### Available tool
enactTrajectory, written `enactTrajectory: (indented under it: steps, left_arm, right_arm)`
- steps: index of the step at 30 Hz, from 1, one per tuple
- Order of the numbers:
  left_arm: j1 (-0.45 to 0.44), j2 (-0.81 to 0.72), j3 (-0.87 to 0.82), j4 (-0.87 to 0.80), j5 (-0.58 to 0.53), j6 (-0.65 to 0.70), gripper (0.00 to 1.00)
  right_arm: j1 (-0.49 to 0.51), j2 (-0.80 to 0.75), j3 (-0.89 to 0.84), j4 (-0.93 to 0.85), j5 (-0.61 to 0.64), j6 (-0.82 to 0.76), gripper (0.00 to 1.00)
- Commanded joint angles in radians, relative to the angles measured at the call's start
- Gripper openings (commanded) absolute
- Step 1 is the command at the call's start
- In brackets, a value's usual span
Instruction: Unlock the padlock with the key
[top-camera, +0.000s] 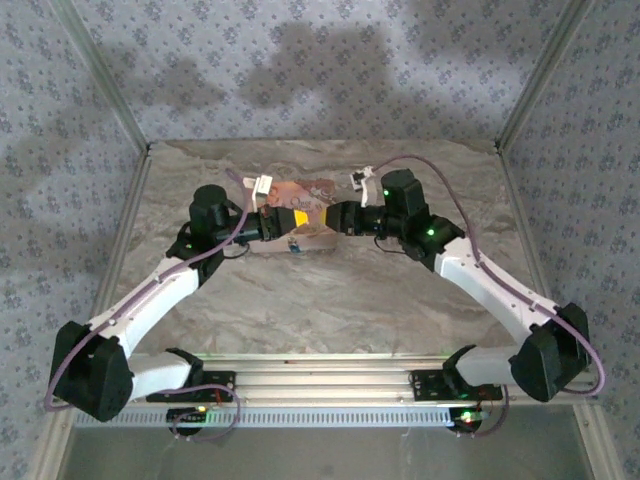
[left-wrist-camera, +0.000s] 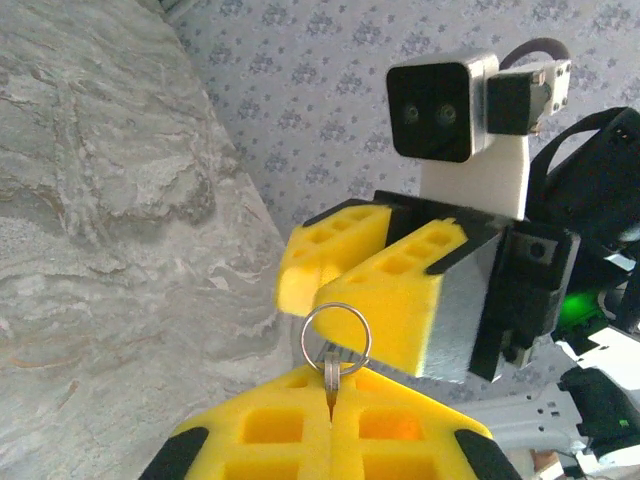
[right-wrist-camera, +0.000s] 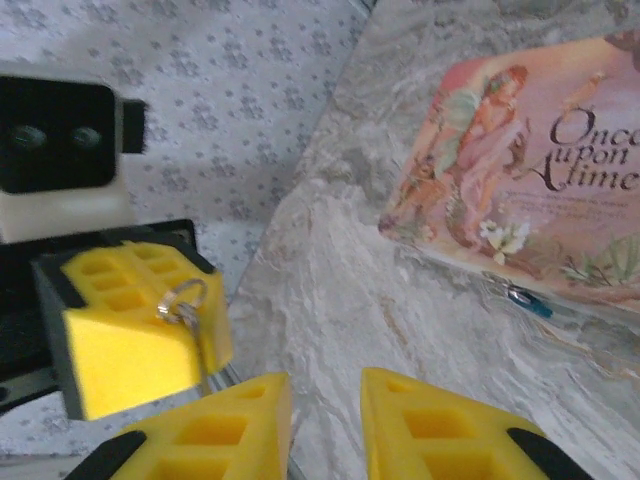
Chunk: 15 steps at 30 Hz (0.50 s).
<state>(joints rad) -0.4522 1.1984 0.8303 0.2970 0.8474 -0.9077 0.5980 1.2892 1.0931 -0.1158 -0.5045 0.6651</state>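
Risk check, both arms raised.

- The left gripper (left-wrist-camera: 331, 410) is clenched on the key (left-wrist-camera: 330, 372). The pads pinch the blade, and the ring stands free above the fingertips. With the blade buried like this, I judge it cannot go into a keyhole without a regrasp or a hand-over.
- The right gripper (right-wrist-camera: 325, 395) has its jaws apart with nothing between them. It faces the left gripper tip to tip, just short of the ring.
- The padlock (right-wrist-camera: 525, 299) hangs at the clasp on the near side of the pink box (right-wrist-camera: 540, 170). Only a blue sliver shows, and the clasp holds it.

What could go wrong:
1. A hand-over by the ring. It is thin wire and loose on the key, so the key could swing or drop to the surface beside the box.
2. Releasing on the left before the right has a firm pinch would drop it the same way.
3. The padlock is small and only hangs from the clasp, so any push from the key may swing it instead of seating.

Pose: in the top view both arms reach inward with elbows out. The wrists are level, and the grippers meet above the box.
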Motion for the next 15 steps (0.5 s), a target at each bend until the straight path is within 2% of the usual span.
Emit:
enactTrajectory:
  steps: [1, 7, 15]
  left_arm:
    - [-0.010, 0.009, 0.056, -0.033, 0.055, 0.064, 0.00]
    - [-0.020, -0.007, 0.086, -0.213, 0.026, 0.248, 0.00]
    - [-0.043, -0.007, 0.098, -0.298, -0.030, 0.372, 0.00]
  right_arm:
    - [0.006, -0.038, -0.013, 0.088, 0.015, 0.072, 0.30]
    - [0.013, -0.011, 0.058, 0.063, 0.014, 0.117, 0.48]
    - [0.064, 0.092, 0.173, -0.055, 0.005, 0.139, 0.48]
